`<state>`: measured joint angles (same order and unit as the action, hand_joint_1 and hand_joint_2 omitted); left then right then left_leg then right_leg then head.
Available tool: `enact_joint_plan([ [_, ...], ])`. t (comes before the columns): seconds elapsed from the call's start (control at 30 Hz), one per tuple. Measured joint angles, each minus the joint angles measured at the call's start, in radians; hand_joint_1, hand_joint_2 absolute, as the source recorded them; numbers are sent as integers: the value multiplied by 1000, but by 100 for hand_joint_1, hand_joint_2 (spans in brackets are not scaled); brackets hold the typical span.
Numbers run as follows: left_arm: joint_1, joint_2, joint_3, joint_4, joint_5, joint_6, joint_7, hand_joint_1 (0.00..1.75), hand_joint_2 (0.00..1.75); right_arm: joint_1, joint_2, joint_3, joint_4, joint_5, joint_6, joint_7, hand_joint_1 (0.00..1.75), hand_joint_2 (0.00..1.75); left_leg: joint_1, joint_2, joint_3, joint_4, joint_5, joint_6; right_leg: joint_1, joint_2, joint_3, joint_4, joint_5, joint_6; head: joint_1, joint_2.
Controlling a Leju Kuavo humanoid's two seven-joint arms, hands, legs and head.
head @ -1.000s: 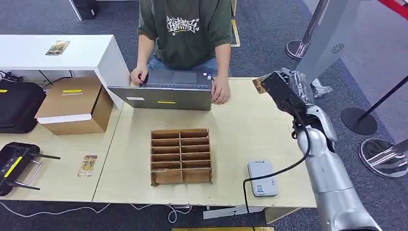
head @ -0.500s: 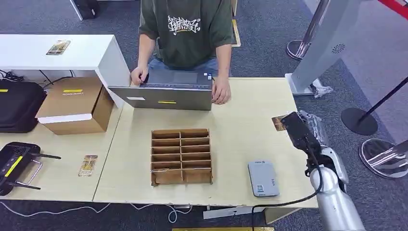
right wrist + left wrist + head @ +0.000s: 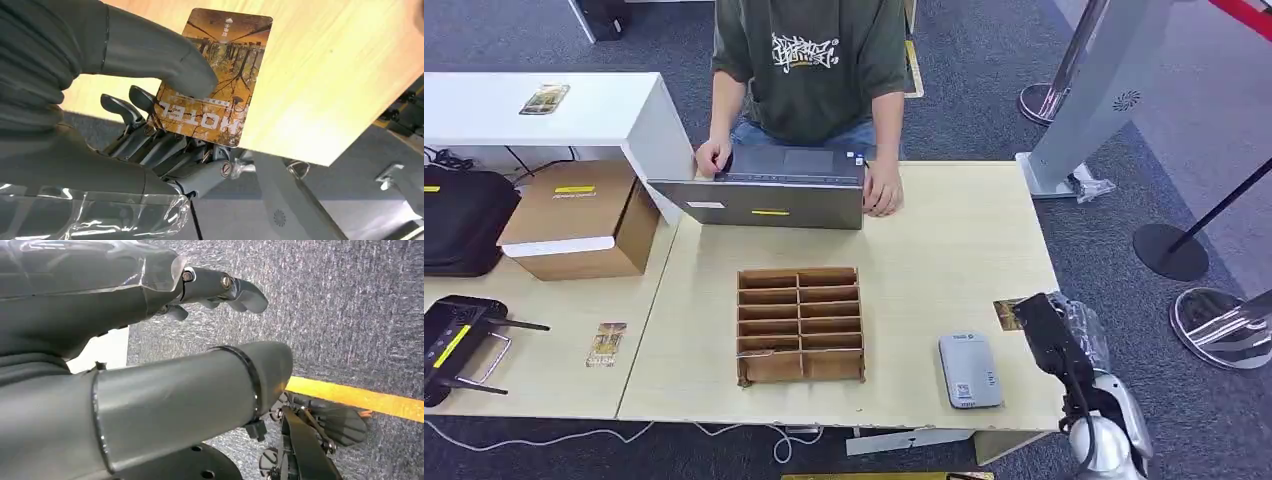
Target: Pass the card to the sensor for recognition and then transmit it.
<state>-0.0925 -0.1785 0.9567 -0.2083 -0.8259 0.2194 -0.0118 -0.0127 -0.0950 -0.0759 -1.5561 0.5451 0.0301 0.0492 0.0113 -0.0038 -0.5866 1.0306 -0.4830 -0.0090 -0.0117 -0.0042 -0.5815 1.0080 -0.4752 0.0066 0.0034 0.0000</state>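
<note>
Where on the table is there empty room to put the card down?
Bare wood lies between the laptop and the divider box, and along the right side from the box to the table edge. It is tighter near the reader and the right hand holding the card.

Orange-brown card (image 3: 215,80) with dark tree pattern and white lettering; grey sensor (image 3: 970,370); pale wood table (image 3: 944,250); brown cardboard divider tray (image 3: 800,324)

Grey carpet floor (image 3: 984,80), light wooden table (image 3: 944,240), white counter (image 3: 484,110), chrome stanchion bases (image 3: 1214,325), yellow floor stripe (image 3: 360,397)
</note>
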Motion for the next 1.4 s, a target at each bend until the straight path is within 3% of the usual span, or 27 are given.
enact_joint_plan([
  [0.3,-3,0,0,0,-15,-1,2,0,0,82,70,-1,-52,-9,-3,14,175,175,0,0,0,0,0,0,0,0,0,0,0,0,0,0],
  [0.6,-3,0,0,0,-12,-1,6,0,0,84,119,4,-49,-8,-2,14,175,175,0,0,0,0,0,0,0,0,0,0,0,0,0,0],
  [1.4,-2,2,0,0,-13,-3,-2,0,0,38,141,44,44,21,10,35,175,175,0,0,0,0,0,0,0,0,0,0,0,0,0,0],
])
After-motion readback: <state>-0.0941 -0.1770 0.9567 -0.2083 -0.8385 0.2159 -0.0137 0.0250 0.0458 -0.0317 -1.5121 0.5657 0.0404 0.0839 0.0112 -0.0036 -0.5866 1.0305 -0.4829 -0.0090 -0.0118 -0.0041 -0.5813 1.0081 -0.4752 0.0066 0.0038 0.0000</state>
